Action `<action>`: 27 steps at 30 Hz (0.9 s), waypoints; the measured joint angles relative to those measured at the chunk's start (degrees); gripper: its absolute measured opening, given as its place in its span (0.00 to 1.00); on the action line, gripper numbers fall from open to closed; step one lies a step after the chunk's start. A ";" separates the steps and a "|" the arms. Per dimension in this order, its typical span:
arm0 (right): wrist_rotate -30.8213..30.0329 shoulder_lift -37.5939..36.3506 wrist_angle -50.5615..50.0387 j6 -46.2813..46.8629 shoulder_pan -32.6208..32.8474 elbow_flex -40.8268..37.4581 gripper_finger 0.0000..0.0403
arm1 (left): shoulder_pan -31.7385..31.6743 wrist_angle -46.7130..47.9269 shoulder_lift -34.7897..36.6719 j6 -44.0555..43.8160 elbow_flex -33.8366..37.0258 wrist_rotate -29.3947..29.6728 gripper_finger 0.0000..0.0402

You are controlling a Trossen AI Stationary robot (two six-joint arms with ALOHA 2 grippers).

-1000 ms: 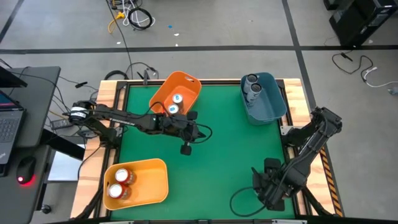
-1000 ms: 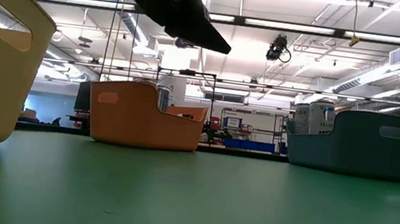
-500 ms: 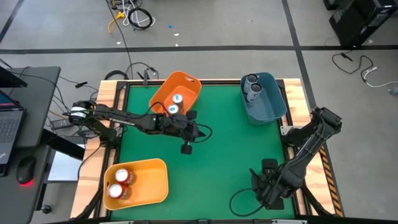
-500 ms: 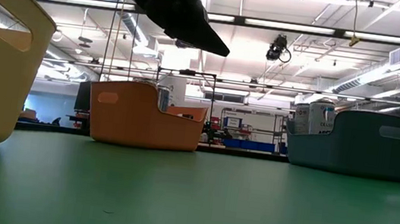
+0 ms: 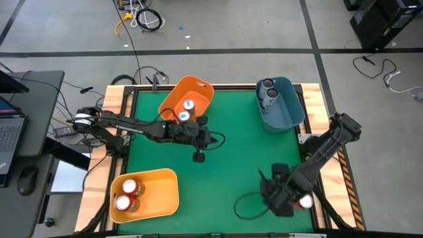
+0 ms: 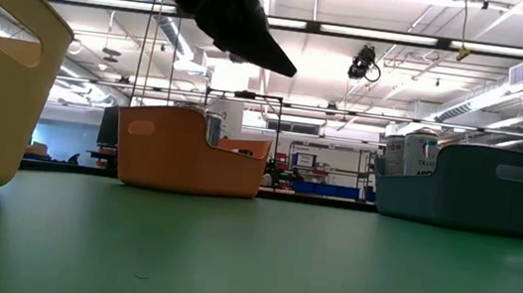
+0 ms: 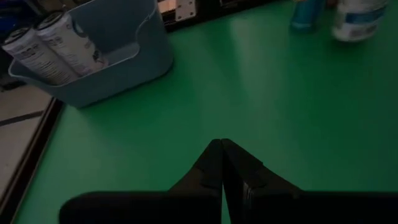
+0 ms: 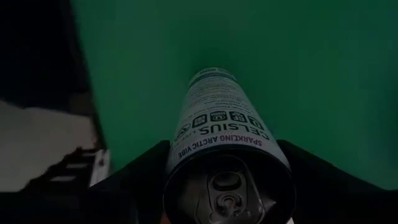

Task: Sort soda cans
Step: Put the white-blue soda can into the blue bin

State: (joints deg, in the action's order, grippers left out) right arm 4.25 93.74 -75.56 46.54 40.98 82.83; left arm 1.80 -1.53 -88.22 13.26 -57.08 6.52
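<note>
- High view: right tool (image 5: pixel 285 196) low at the near right corner of the green counter (image 5: pixel 231 158), over a white-and-light-blue soda can (image 5: pixel 305 202) well in from the counter edge. Left tool (image 5: pixel 197 157) beside the orange plastic bin (image 5: pixel 198 89), fingers together, empty.
- Low view: nothing of the can visible.
- Right wrist view: can (image 8: pixel 221 137) between the fingers; clamped or not, cannot tell. Risk: off-centre squeeze, tipping it over.
</note>
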 joint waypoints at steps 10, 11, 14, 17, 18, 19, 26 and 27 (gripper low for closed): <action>-7.38 -0.25 -14.78 -13.96 -17.67 13.12 0.61 | -1.72 4.91 7.75 0.24 0.00 -0.68 0.01; -7.47 -0.64 -13.96 -15.79 -19.77 14.46 0.61 | -2.06 5.10 8.38 0.24 0.00 -0.68 0.01; -8.00 -0.97 -14.56 -21.69 -26.98 17.95 0.61 | -3.12 6.71 10.09 0.26 0.00 -0.74 0.01; -8.31 -1.07 -14.13 -27.96 -34.90 19.24 0.61 | -3.97 7.95 11.24 0.28 0.00 -0.83 0.01; -8.55 -1.10 -14.15 -29.99 -37.76 19.24 0.61 | -4.19 8.13 11.56 0.28 0.00 -0.83 0.01; -8.63 -1.10 -14.47 -31.75 -40.31 19.24 0.61 | -4.30 9.14 11.72 0.28 0.00 -0.82 0.01; -8.50 -1.41 -14.50 -39.74 -56.91 19.19 0.61 | -5.13 11.06 11.77 0.26 0.00 -0.82 0.01; -8.50 -1.59 -14.48 -40.60 -59.04 19.19 0.61 | -5.20 11.17 11.77 0.26 0.00 -0.81 0.01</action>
State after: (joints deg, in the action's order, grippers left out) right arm -4.25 92.14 -90.04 5.94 -18.06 102.02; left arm -3.40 9.65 -76.44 13.52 -57.08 5.72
